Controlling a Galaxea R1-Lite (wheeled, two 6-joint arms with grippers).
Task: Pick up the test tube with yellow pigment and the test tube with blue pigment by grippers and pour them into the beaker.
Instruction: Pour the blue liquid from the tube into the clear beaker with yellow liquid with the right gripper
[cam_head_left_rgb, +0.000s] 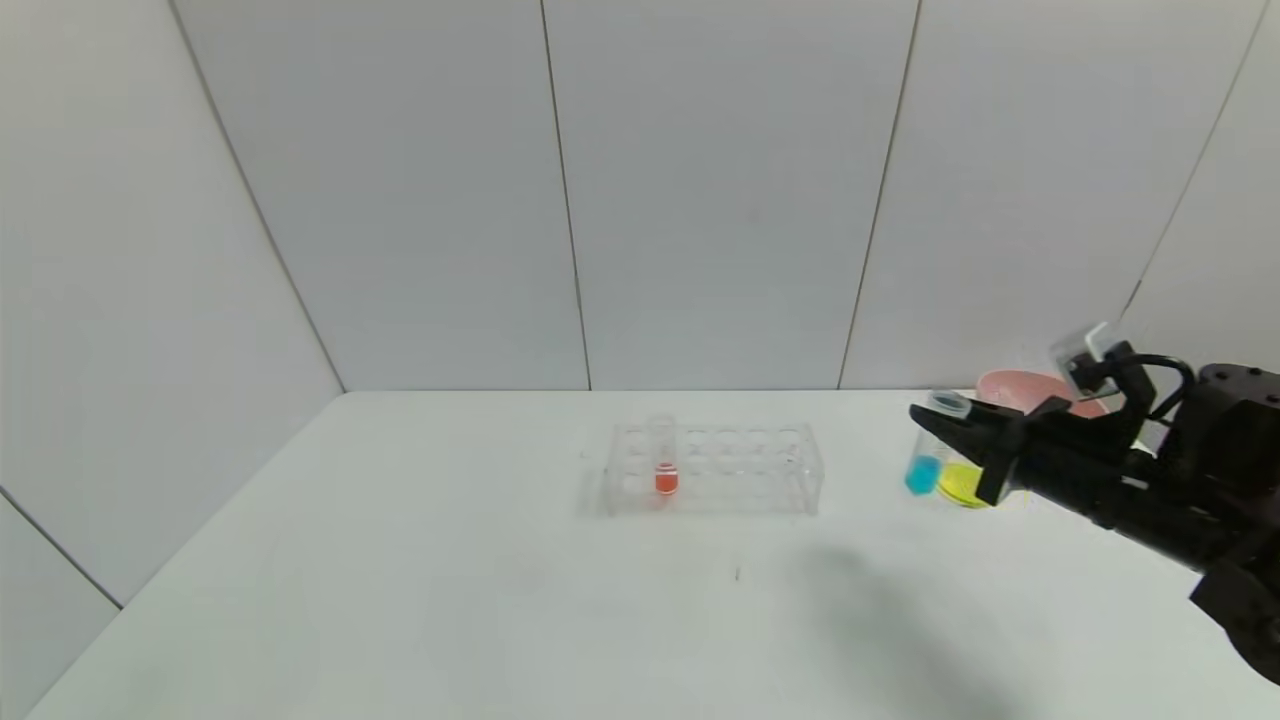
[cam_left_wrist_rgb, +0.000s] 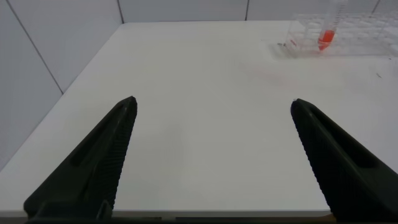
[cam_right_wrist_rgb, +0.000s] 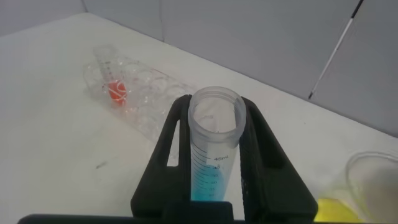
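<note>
My right gripper (cam_head_left_rgb: 950, 420) is shut on the test tube with blue pigment (cam_head_left_rgb: 923, 473), gripping it near its open top. The tube hangs almost upright, well above the table and right beside the beaker (cam_head_left_rgb: 965, 485), on the rack's side of it. The beaker holds yellow liquid at its bottom. In the right wrist view the tube (cam_right_wrist_rgb: 211, 149) sits between the black fingers (cam_right_wrist_rgb: 168, 155) of my right gripper (cam_right_wrist_rgb: 214, 106), with the beaker (cam_right_wrist_rgb: 373, 180) close by. The test tube with yellow pigment is out of view. My left gripper (cam_left_wrist_rgb: 212, 102) is open and empty over the table's near left.
A clear tube rack (cam_head_left_rgb: 715, 468) stands at mid-table with one orange-red tube (cam_head_left_rgb: 666, 470) in it. A pink bowl (cam_head_left_rgb: 1020, 388) sits behind the beaker at the back right. The white table (cam_head_left_rgb: 450, 600) meets grey walls at the back and left.
</note>
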